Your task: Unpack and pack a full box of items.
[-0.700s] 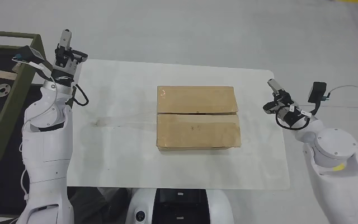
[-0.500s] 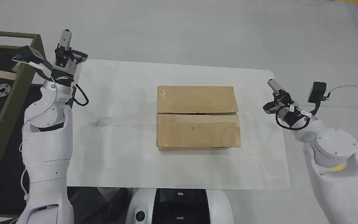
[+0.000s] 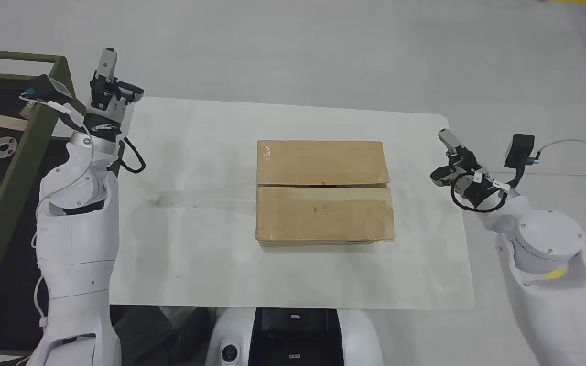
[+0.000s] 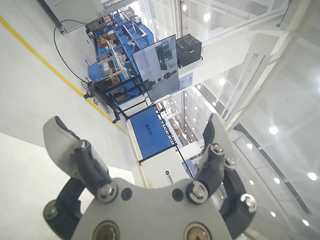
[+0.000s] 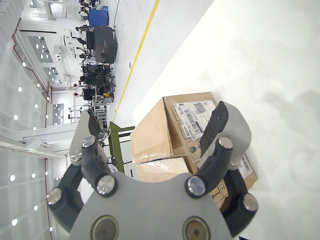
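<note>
A closed brown cardboard box [image 3: 323, 191] lies in the middle of the white table [image 3: 201, 247], its two top flaps meeting along a centre seam. In the right wrist view the box [image 5: 160, 136] shows a white printed label on one side. My left gripper [image 3: 109, 62] is held up at the table's far left corner, well away from the box; in its own view the left gripper [image 4: 135, 128] is open and holds nothing. My right gripper [image 3: 446, 139] is raised at the table's right edge, off to the side of the box; the right gripper [image 5: 152, 123] is open and holds nothing.
A dark green framed cart [image 3: 27, 110] stands off the table's left side, seen past the box as a green frame [image 5: 117, 136] in the right wrist view. Bare table top surrounds the box on all sides.
</note>
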